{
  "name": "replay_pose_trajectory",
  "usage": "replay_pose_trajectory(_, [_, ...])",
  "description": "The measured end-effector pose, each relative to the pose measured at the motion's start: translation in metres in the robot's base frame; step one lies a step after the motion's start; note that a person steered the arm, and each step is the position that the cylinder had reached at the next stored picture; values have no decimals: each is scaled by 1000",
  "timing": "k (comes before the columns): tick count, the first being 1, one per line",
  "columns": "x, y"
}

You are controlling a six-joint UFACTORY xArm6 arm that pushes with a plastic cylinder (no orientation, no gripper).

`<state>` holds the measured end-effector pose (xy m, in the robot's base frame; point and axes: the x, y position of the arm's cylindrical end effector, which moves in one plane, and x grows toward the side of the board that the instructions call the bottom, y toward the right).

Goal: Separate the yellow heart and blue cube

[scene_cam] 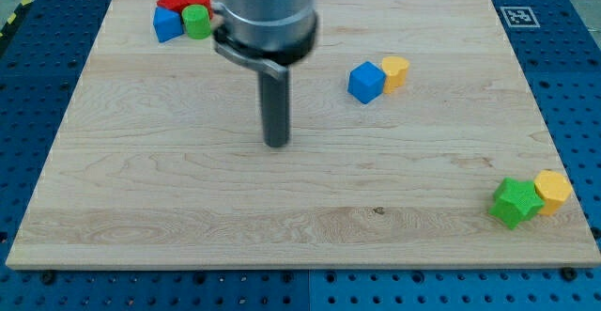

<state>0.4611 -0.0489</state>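
The blue cube (366, 82) lies right of the board's centre, in the upper half. The yellow heart (395, 69) touches it on its upper right side. My tip (277, 144) rests on the board well to the left of and a little below the blue cube, apart from every block. The rod rises from the tip to the grey arm body at the view's top.
At the top left a blue block (167, 23), a green block (197, 22) and a red star-like block (184, 0) sit bunched together. At the bottom right a green star (516, 202) touches a yellow block (553, 190). The wooden board (141, 189) lies on a blue pegboard.
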Motion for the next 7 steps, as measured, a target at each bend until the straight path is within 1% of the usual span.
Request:
replay_pose_trajectory(1, [-57, -11])
replay_pose_trajectory(2, [-92, 7])
replay_pose_trajectory(3, [-98, 72])
replay_pose_trajectory(4, [-87, 132])
replay_pose_trajectory(5, [-61, 199])
replay_pose_trajectory(6, [-40, 240])
replay_pose_trajectory(7, [-45, 240])
